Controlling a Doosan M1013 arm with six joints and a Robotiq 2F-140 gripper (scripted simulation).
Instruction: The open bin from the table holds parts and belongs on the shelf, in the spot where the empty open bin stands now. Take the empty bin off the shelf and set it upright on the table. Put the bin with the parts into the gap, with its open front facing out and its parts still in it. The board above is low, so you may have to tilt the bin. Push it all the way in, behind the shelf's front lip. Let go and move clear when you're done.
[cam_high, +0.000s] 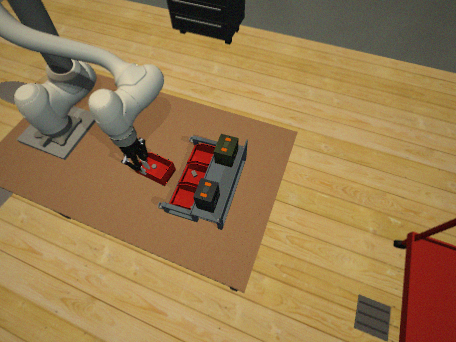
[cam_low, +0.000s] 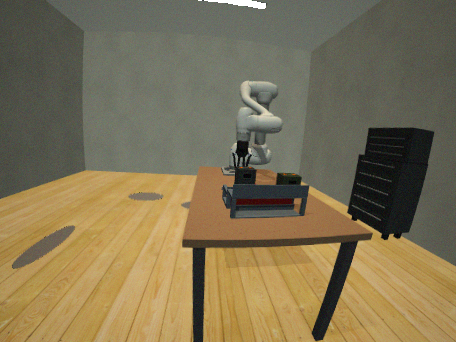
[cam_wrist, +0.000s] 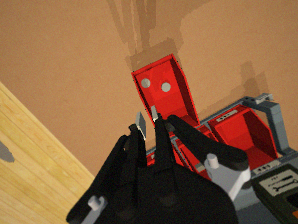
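In the top view, the bin with parts (cam_high: 163, 175) (cam_wrist: 175, 102) is seen at three o'clock from the narrowly parted, empty gripper (cam_high: 144, 168) (cam_low: 242, 165) (cam_wrist: 148, 114), shelf (cam_high: 225, 174) (cam_low: 270, 191) (cam_wrist: 273, 118) beyond. If one wall is gripped off-centre, the bin may be tipped and its loose discs (cam_high: 154, 166) (cam_wrist: 166, 87) spilled.

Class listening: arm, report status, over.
Gripper partly open, nothing held. Parts bin on table, outside shelf. Three bins fill shelf; no gap yet.
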